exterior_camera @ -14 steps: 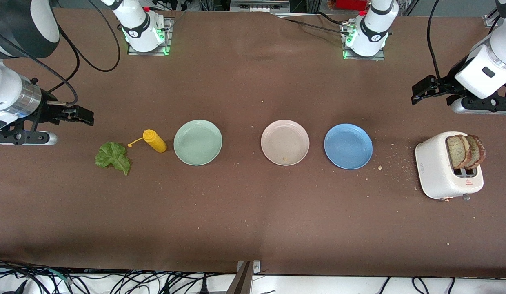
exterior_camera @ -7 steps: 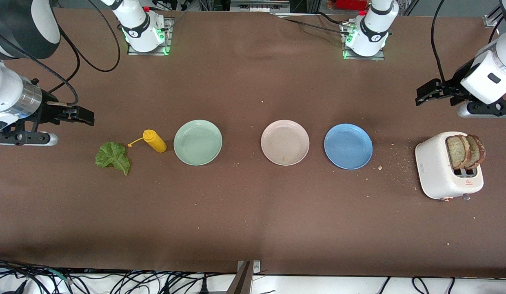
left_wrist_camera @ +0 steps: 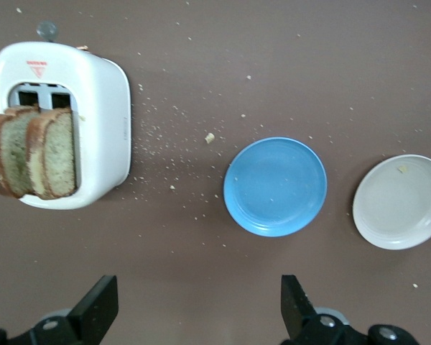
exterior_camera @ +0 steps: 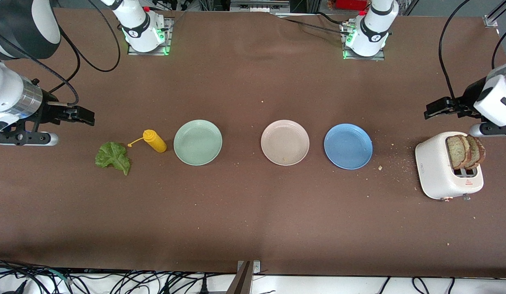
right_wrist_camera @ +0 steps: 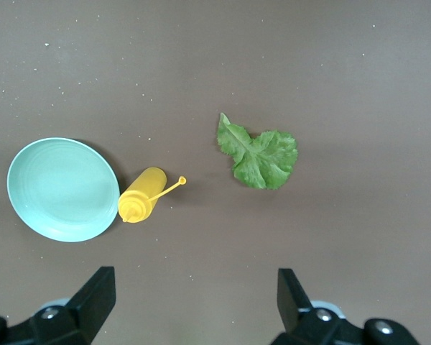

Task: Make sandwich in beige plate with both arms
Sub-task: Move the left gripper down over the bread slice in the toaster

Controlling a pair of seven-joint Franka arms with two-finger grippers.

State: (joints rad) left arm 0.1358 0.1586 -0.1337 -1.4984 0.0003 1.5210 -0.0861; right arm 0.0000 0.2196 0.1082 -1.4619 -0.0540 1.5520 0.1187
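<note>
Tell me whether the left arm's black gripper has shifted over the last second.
Yes. The left arm's black two-finger gripper, open and empty, has swung toward the left arm's end of the table, closing on the white toaster that holds the bread.

The toaster [exterior_camera: 442,172] carries a small red warning triangle with a line of red print under it on its top, beside the slots; the print cannot be read. A small dark mark on its side is also unreadable. No other writing is legible.
</note>
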